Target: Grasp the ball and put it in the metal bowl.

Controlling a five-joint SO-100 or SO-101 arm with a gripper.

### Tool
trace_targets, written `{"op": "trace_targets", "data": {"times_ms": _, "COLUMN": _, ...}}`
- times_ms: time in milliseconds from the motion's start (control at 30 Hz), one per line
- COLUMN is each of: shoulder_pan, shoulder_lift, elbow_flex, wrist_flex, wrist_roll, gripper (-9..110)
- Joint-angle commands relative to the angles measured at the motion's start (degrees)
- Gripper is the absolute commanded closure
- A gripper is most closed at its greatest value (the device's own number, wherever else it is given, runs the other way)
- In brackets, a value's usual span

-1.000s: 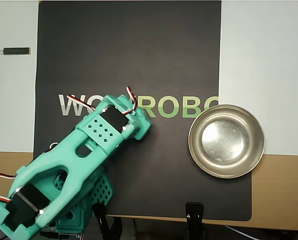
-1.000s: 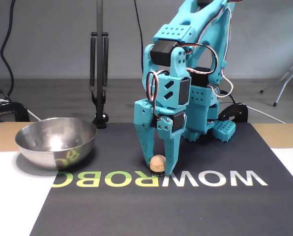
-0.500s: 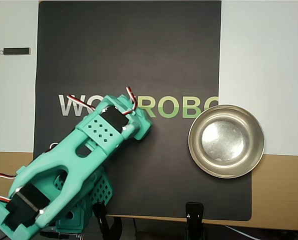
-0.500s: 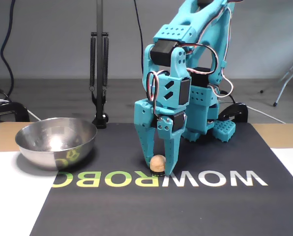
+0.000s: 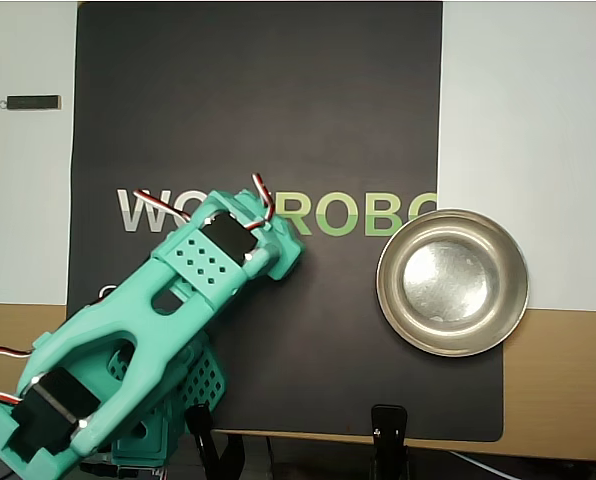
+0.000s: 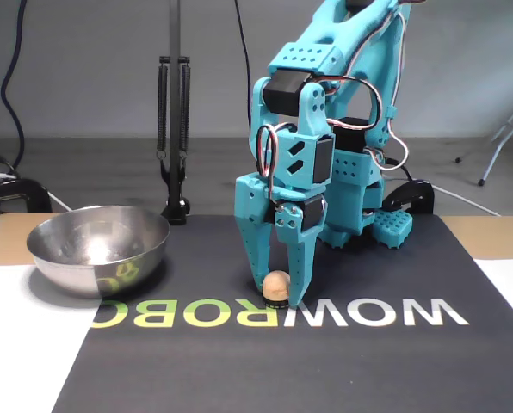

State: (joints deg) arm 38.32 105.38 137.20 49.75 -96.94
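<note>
The ball (image 6: 277, 283) is a small peach-tan sphere resting on the black mat, by the printed letters. My teal gripper (image 6: 275, 293) points straight down over it, with one finger on each side, close against the ball. In the overhead view the gripper (image 5: 280, 243) covers the ball, so the ball is hidden there. The metal bowl (image 6: 97, 258) stands empty at the left of the fixed view, about a bowl's width from the ball. In the overhead view the bowl (image 5: 390, 290) sits to the right of the gripper, at the mat's edge.
The black mat (image 5: 258, 100) with printed letters covers the middle of the table. Two black clamps (image 5: 388, 430) hold its near edge in the overhead view. A small dark bar (image 5: 33, 102) lies at the upper left. A black stand (image 6: 175, 129) rises behind the bowl.
</note>
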Motion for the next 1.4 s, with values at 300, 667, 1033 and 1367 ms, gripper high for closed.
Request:
{"op": "trace_targets", "data": {"times_ms": 300, "shoulder_pan": 0.09, "shoulder_lift": 5.71, "elbow_flex": -1.49, "wrist_flex": 0.35, "wrist_roll": 0.18, "gripper": 77}}
{"op": "trace_targets", "data": {"times_ms": 667, "shoulder_pan": 1.23, "shoulder_lift": 5.10, "elbow_flex": -14.33, "wrist_flex": 15.21, "wrist_roll": 0.26, "gripper": 77}}
{"op": "trace_targets", "data": {"times_ms": 1033, "shoulder_pan": 4.31, "shoulder_lift": 4.92, "elbow_flex": -31.90, "wrist_flex": 35.77, "wrist_roll": 0.26, "gripper": 77}}
{"op": "trace_targets", "data": {"times_ms": 1367, "shoulder_pan": 7.38, "shoulder_lift": -0.88, "elbow_flex": -42.19, "wrist_flex": 44.21, "wrist_roll": 0.26, "gripper": 77}}
